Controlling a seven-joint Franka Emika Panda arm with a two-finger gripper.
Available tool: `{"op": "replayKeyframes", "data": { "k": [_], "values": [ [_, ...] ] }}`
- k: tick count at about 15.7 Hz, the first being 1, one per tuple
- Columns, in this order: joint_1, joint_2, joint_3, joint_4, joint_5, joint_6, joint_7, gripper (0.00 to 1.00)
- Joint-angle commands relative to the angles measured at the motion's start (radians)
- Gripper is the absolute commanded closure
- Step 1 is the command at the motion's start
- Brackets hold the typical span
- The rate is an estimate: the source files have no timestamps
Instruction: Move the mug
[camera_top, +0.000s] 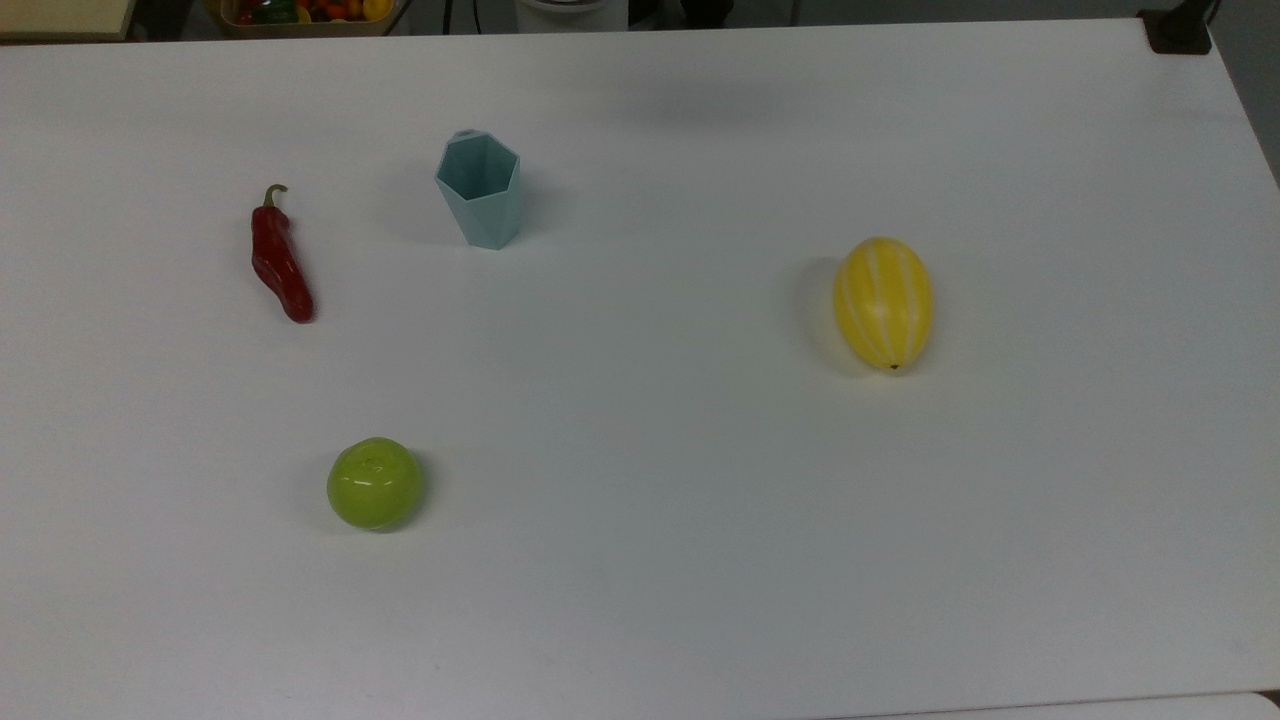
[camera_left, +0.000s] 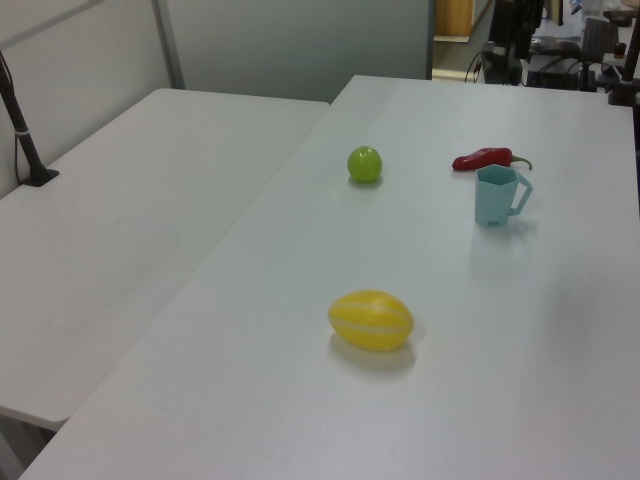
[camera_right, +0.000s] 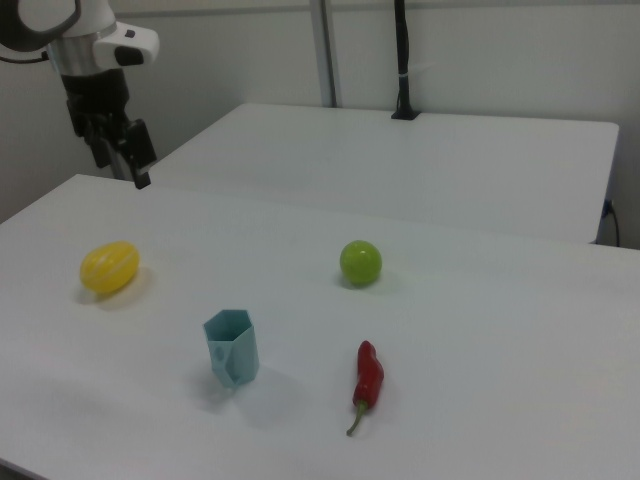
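Top view: the mug (camera_top: 481, 190) stands upright on the white desk (camera_top: 700, 560), between the red chili (camera_top: 279, 256) and the yellow melon (camera_top: 884, 301), nearer the chili.

Left view: mug handle faces the left view's right; chili just behind it, green apple (camera_left: 365, 164) well apart.

Right view: my pincer (camera_right: 138, 163) hangs above the desk's far corner, well apart from the mug (camera_right: 232, 348). Finger state: open.

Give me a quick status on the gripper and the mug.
Gripper high at the right view's upper left, far from the mug. Mug upright on the table, untouched. Red chili and green apple nearby, not blocking.
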Motion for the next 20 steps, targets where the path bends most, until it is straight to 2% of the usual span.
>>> {"op": "replayKeyframes", "data": {
  "k": [1, 4, 7, 20],
  "values": [
    [0.011, 0.022, -0.037, 0.019, 0.005, 0.076, -0.142, 0.0],
    [0.032, 0.055, -0.07, 0.02, 0.002, 0.146, -0.267, 0.0],
    [0.088, 0.079, -0.142, 0.034, -0.034, 0.176, -0.38, 0.0],
    [0.082, 0.065, -0.144, 0.019, -0.034, 0.153, -0.374, 0.0]
  ]
}}
